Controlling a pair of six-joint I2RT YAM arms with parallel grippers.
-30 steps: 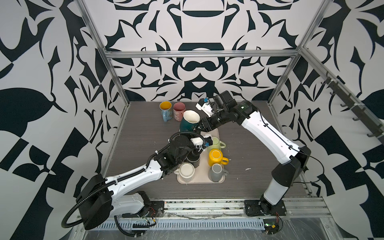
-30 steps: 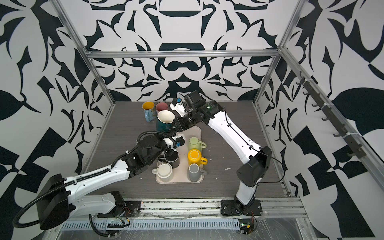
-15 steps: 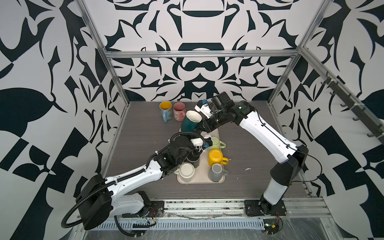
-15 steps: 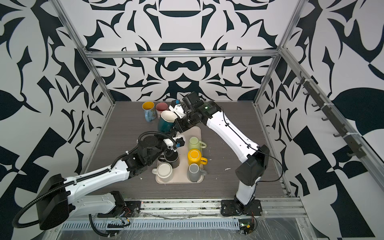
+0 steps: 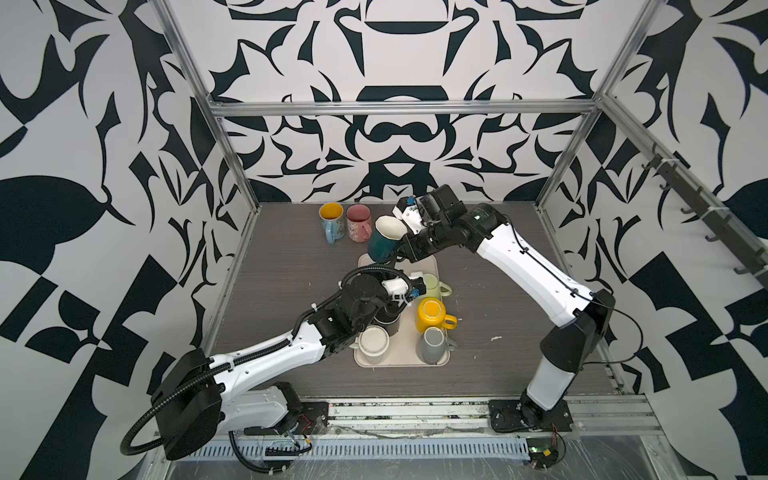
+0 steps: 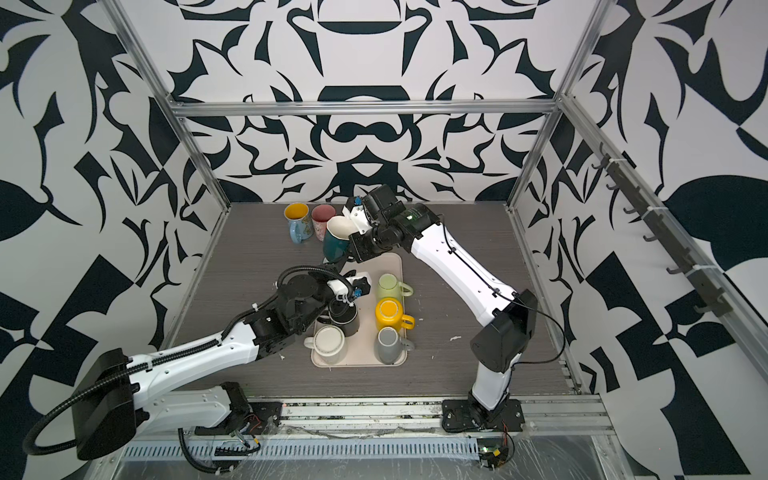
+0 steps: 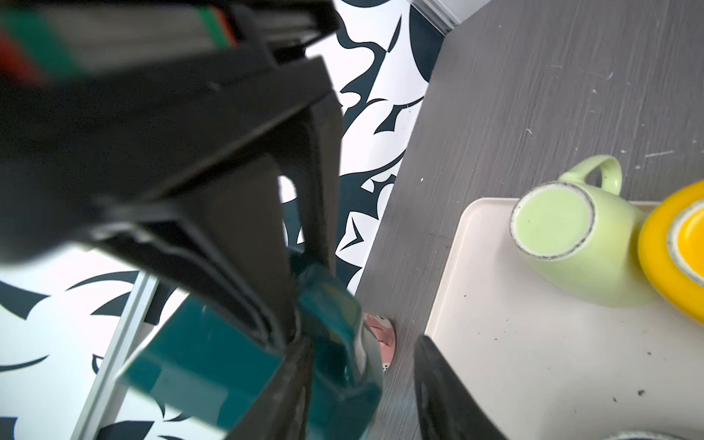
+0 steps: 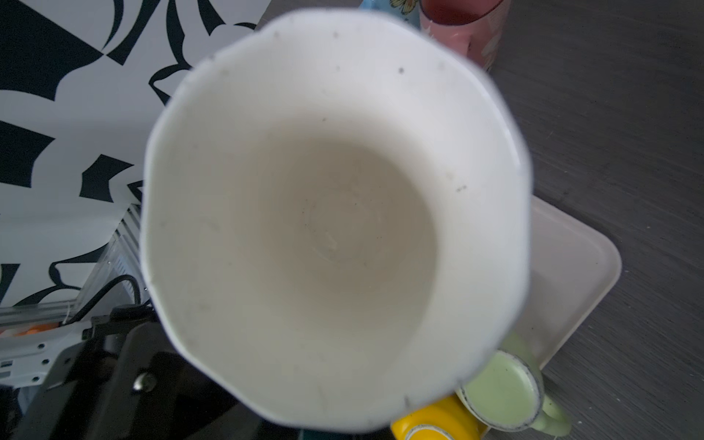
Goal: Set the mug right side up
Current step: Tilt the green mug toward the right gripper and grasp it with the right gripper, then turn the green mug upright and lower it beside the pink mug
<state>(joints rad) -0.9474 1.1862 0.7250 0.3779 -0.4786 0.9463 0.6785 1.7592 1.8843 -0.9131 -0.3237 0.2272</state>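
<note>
Left wrist view is showing the left gripper (image 7: 362, 343) with its fingers standing apart, clasping nothing, close beside the handle (image 7: 331, 335) of the teal mug (image 5: 382, 243). The mug is hanging in the air over the far end of the tray (image 5: 401, 354), just right of the pink mug (image 5: 358, 222). It's tilting, with its white mouth pointing up and to the right. I'd say it's nearly upright, but it's not yet set down.

Moving right, the right gripper (image 5: 403, 248) is pinching that handle between clenched fingers and carrying the whole weight. The mug is looking like glazed ceramic: stiff, fairly heavy, slick and breakable. I'm judging that a pinch on such a thin handle is leaving the body free to swing or slip. The root of the handle or the rim wall is looking like the safest hold. What's needed now is a slow, gentle set-down on its base.
</note>
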